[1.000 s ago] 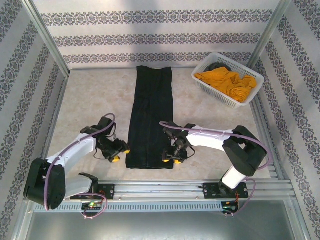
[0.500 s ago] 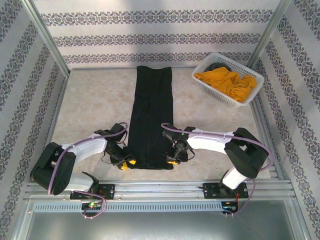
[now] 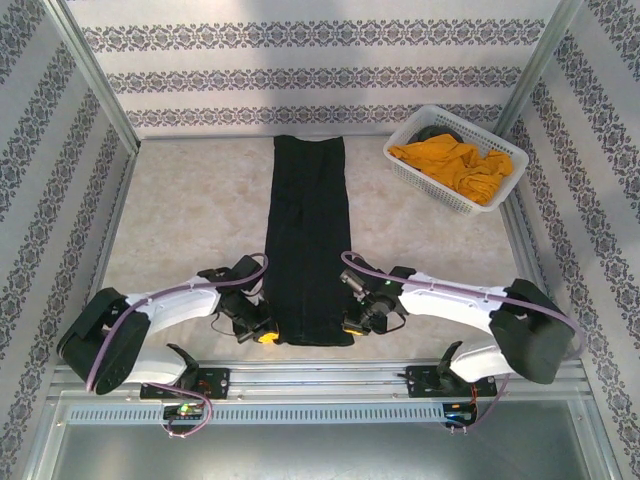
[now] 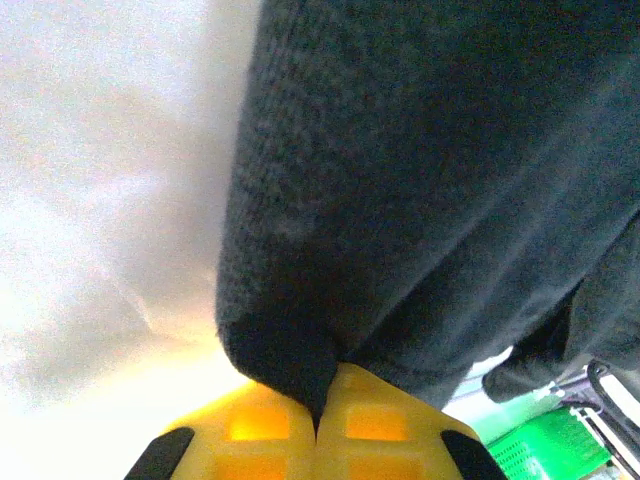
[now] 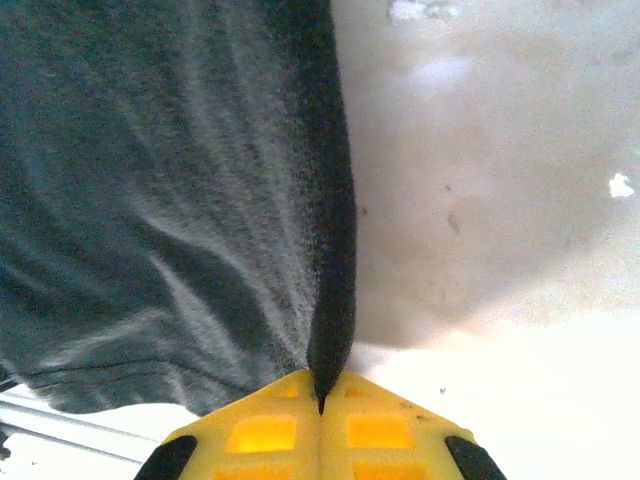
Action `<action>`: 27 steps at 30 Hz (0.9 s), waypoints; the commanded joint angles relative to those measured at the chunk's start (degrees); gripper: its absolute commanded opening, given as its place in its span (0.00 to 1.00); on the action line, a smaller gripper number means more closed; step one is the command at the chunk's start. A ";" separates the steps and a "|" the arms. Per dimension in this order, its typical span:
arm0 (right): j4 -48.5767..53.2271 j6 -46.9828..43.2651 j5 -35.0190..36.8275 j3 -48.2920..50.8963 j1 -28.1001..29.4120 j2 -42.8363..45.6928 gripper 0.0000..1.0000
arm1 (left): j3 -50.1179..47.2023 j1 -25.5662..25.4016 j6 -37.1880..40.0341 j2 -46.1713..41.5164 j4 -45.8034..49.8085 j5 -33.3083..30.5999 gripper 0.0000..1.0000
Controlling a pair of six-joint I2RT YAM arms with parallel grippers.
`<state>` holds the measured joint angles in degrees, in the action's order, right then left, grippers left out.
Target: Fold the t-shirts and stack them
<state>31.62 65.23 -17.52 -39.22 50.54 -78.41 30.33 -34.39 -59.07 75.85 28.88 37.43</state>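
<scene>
The left hand (image 4: 318, 410) is closed on the near left corner of the black t-shirt (image 4: 430, 180), with a pinch of dark cloth held between the yellow fingers (image 4: 385, 430). The right hand (image 5: 320, 400) is likewise shut on the near right edge, where a fold of the cloth (image 5: 150, 200) is seen running straight into the closed fingertips.

In the top view a second ago, the left hand (image 3: 262, 335) was standing apart from the shirt; it has since been brought in to the hem. The right hand (image 3: 352, 322) has hardly moved. The near hem of the black t-shirt (image 3: 308, 230) now lies between the two hands. The shirt is laid as a long strip down the middle of the worktop (image 3: 190, 210).

Both near corners are judged to be secured, so the lengthwise fold toward the far end can be begun. The mustard-orange t-shirt (image 3: 450, 165) is left heaped in the white basket (image 3: 420, 182) at the far right, not yet handled.
</scene>
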 commanded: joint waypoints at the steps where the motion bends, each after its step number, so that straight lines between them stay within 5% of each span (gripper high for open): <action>1: 3.36 1.72 -0.76 0.03 0.87 2.83 0.00 | 0.30 -0.76 -2.30 -5.14 0.21 0.44 0.00; 9: 6.86 0.17 1.52 -8.34 -5.25 3.68 0.00 | 8.93 1.94 -3.26 -9.23 -0.55 -8.20 0.00; 17: 7.31 -8.29 -0.88 -24.45 -17.89 -7.30 0.00 | 19.08 14.77 -1.44 2.03 -11.91 -7.61 0.00; 27: 9.28 -14.14 -2.31 -46.97 -26.21 -26.11 0.00 | 36.53 22.31 2.56 20.15 -16.62 -4.82 0.00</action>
<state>38.68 53.98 -19.07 -82.17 25.43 -101.32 62.92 -13.43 -59.55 93.10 15.16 31.55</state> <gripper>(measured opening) 0.055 0.050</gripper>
